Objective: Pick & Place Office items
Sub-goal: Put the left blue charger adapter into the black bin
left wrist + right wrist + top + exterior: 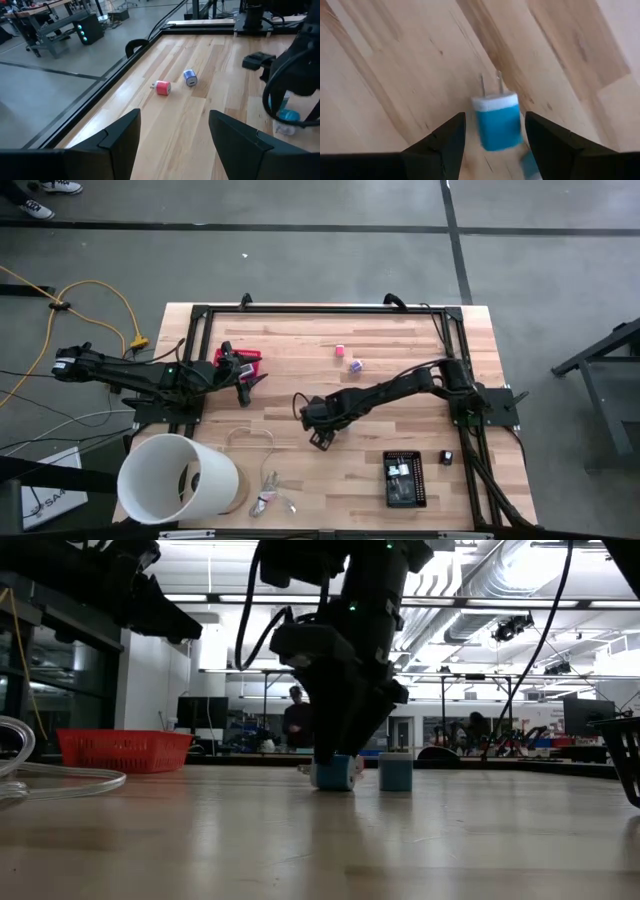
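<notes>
High view: right end effector (pixel 318 430) low over mid-table (pixel 400 340); left end effector (pixel 250 385) near the red basket (pixel 240 360); pink plug (pixel 340 351) and purple plug (pixel 355 365) lying apart on the far side.

Low view: teal plug (pixel 333 773) resting on wood under the right arm, second blue block (pixel 396 772) just beside.

Left wrist view: fingers (pixel 120 137) spread, released, holding nothing.

Right wrist view: fingers (pixel 442 142) parted, straddling the teal plug, not clenched.
</notes>
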Controlling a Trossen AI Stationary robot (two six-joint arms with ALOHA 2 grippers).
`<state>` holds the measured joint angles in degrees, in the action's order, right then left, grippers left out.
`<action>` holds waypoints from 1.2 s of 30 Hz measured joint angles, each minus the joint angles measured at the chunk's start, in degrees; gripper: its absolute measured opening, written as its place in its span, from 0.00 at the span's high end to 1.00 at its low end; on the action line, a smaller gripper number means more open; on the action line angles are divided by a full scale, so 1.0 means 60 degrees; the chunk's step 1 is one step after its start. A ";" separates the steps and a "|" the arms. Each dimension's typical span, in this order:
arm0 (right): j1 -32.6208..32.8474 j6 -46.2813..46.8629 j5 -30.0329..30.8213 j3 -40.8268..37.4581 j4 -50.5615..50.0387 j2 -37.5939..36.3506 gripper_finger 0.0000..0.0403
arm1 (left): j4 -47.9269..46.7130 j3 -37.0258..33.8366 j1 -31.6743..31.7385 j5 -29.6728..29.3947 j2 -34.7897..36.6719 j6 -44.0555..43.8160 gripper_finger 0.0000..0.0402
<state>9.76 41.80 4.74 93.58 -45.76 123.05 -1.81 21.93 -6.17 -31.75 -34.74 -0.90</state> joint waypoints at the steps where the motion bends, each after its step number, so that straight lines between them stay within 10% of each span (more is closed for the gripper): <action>1: 0.0000 0.0000 -0.0028 0.0000 0.0015 0.0030 0.52 | 0.0027 0.0000 -0.0001 0.0000 -0.0003 0.0003 0.43; 36: 0.0000 -0.0007 0.0119 -0.0004 -0.0077 0.0046 0.67 | 0.0139 0.0000 0.0001 0.0000 0.0000 0.0003 0.43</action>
<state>9.76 41.76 5.45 93.56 -46.22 123.33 -0.97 21.93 -6.17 -31.75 -34.74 -0.89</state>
